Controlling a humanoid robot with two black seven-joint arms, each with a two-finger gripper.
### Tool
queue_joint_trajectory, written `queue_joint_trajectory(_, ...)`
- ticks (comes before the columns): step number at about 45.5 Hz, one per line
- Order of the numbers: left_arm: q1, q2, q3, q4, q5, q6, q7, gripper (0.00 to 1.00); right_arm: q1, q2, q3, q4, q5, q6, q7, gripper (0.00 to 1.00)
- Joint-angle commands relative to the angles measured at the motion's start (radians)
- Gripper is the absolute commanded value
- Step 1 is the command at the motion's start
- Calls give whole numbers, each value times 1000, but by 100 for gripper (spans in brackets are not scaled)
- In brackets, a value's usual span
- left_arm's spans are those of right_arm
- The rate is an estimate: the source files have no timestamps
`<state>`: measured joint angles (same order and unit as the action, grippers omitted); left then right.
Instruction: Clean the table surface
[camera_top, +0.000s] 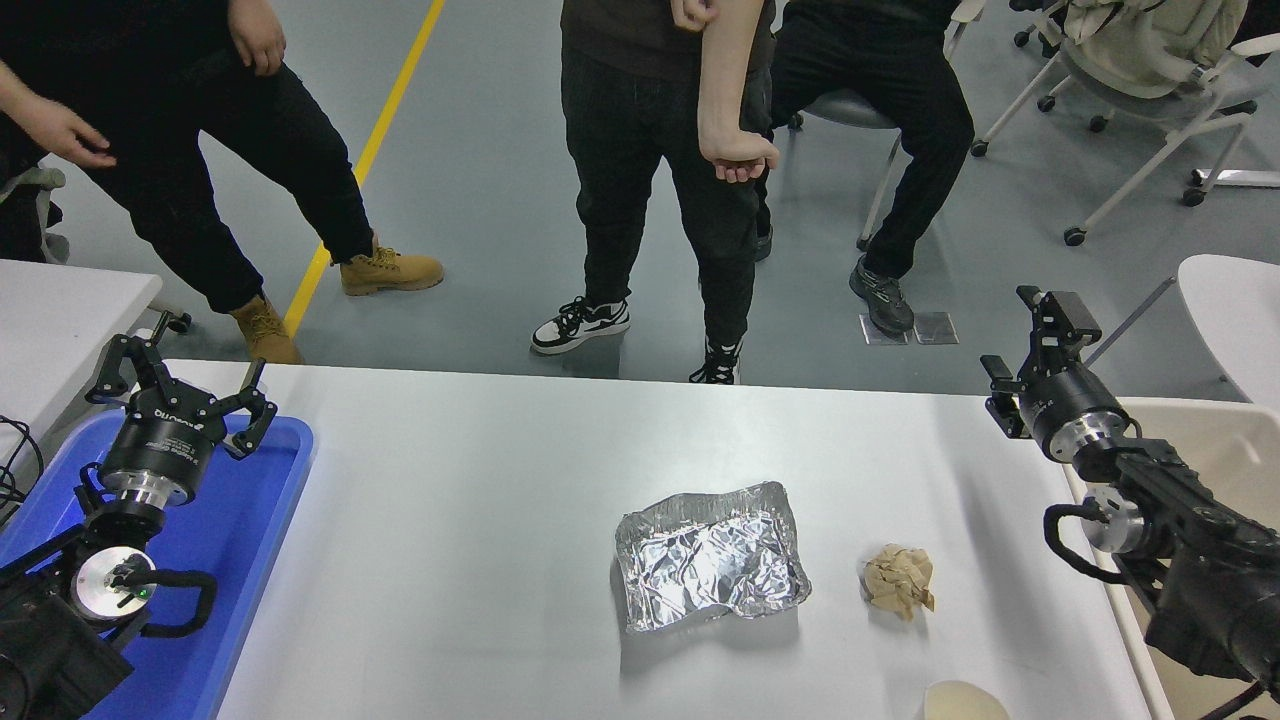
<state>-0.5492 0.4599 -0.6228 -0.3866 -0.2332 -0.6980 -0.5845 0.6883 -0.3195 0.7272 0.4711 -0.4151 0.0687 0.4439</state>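
We see the table surface (460, 520) spanning most of the near part of the scene, glossy white, with three bits of litter toward its right side. A crumpled sheet of aluminium foil (710, 557) lies right of centre, and just to its right — apart from it — sits a wad of brown paper (899, 581). At the near edge, partly cut off, is a pale rounded item (963, 699) (we cannot tell what it is).

The left gripper (178, 385) hangs over the blue tray (255, 540) at the table's left end, its fingers spread wide and holding nothing. The right gripper (1025, 345) is raised by the table's far right corner, well away from the litter — its fingers also stand apart, empty.

Beyond the far edge, several people (650, 170) in dark trousers stand on the grey floor, and a beige bin (1215, 450) sits beside the table's right end.
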Motion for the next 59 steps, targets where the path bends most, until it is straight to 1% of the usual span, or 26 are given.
queue_joint_trajectory(1, 0, 0, 0, 0, 0, 0, 0, 100, 16, -9, -6, 0, 1, -1, -1, 99)
queue_joint_trajectory(13, 0, 0, 0, 0, 0, 0, 0, 100, -4, -58, -15, 3, -1, 5, -1, 99)
queue_joint_trajectory(20, 0, 0, 0, 0, 0, 0, 0, 100, 8, -92, -40, 18, 1, 14, -1, 99)
queue_joint_trajectory(24, 0, 0, 0, 0, 0, 0, 0, 100, 23, -121, -103, 21, 1, 16, -4, 99)
queue_joint_trajectory(34, 0, 0, 0, 0, 0, 0, 0, 100, 108, -204, -397, 70, 21, 17, -8, 99)
queue_joint_trajectory(43, 0, 0, 0, 0, 0, 0, 0, 100, 256, -328, -731, 155, 21, 33, -10, 99)
queue_joint_trajectory(52, 0, 0, 0, 0, 0, 0, 0, 100, 497, -458, -1043, 267, -8, 135, -5, 99)
queue_joint_trajectory(55, 0, 0, 0, 0, 0, 0, 0, 100, 575, -481, -1121, 293, -62, 163, -4, 99)
queue_joint_trajectory(59, 0, 0, 0, 0, 0, 0, 0, 100, 674, -503, -1189, 337, -203, 187, 1, 99)
